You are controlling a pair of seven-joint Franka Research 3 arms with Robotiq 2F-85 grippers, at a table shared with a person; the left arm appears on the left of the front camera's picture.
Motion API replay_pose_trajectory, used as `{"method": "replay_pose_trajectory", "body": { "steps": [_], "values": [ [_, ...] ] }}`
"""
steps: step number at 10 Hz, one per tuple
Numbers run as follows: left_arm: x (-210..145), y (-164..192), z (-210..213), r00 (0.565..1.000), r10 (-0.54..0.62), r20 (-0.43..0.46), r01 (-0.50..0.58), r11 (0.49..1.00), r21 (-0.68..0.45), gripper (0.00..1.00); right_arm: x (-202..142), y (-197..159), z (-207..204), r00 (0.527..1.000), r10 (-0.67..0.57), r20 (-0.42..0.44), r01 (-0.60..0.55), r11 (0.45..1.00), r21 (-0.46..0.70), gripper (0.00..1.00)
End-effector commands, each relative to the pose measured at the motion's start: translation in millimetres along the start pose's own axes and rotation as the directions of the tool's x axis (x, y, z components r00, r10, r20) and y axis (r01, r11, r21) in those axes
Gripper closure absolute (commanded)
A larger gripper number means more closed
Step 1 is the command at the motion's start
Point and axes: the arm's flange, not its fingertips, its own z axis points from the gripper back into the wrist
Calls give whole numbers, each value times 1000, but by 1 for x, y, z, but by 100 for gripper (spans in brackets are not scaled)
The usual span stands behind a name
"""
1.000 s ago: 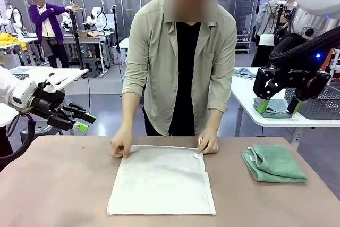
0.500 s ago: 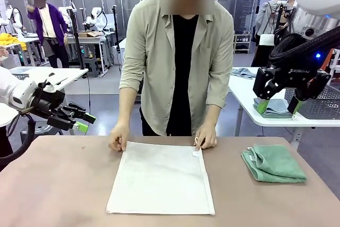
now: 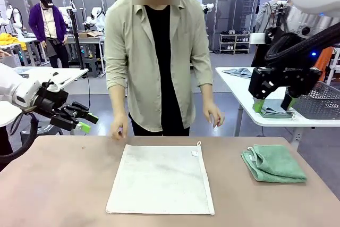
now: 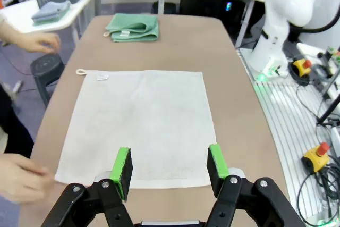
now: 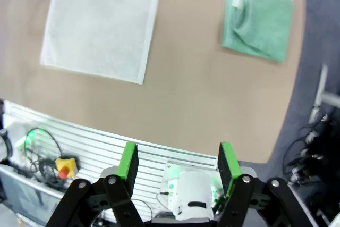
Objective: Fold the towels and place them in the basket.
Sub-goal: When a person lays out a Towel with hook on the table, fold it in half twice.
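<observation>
The cream white towel [image 3: 162,179] lies spread flat at the table's middle, its corner loop at the far right corner. A mint green towel [image 3: 273,163] rests folded on the table's right side. My left gripper [image 3: 86,122] hovers open and empty off the table's left edge; in its wrist view [image 4: 170,166] the cream towel [image 4: 141,120] lies beyond the pads and the green towel [image 4: 133,26] farther off. My right gripper [image 3: 274,104] hangs open and empty high above the right side, looking down on both towels [image 5: 101,25] [image 5: 257,22]. The basket is on the side table at the right.
A person stands at the far edge, hands [image 3: 118,131] [image 3: 214,115] raised off the cloth. The brown table [image 3: 53,184] is bare on the left. A side table at the right holds a wire mesh bin [image 3: 319,99] and folded blue-grey cloths [image 3: 276,111].
The person has straightened up and lifted both hands off the cream towel's far corners. The towels lie where they were. Both arms have barely moved.
</observation>
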Motion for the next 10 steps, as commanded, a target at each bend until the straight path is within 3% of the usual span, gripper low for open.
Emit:
{"method": "replay_pose_trajectory", "body": {
  "steps": [1, 2, 4, 6, 7, 8, 10],
  "values": [
    [45, -21, -28, 988, -16, -155, 14, 1000, -15, 28, 19, 20, -3, 970, 244, 1, -244, 969, -22, 25],
    [68, -31, -46, 968, -19, -249, 14, 1000, -21, 28, 28, 34, -11, 920, 391, 4, -391, 920, -22, 25],
    [109, -53, -85, 886, 63, -459, -70, 998, 2, 28, 39, 59, -38, 740, 673, -6, -673, 739, -18, 25],
    [126, -72, -104, 749, 119, -652, -117, 992, 47, 28, 41, 77, -81, 512, 859, 14, -859, 512, -12, 25],
    [132, -84, -111, 677, 141, -723, -112, 990, 89, 28, 40, 86, -103, 430, 902, 34, -903, 430, 5, 25],
    [136, -91, -121, 617, 176, -767, -110, 984, 138, 28, 37, 91, -117, 379, 923, 59, -925, 379, 10, 25],
    [137, -93, -137, 544, 201, -815, -111, 980, 168, 28, 28, 101, -141, 333, 942, 52, -943, 330, 49, 25]
  ]
}}
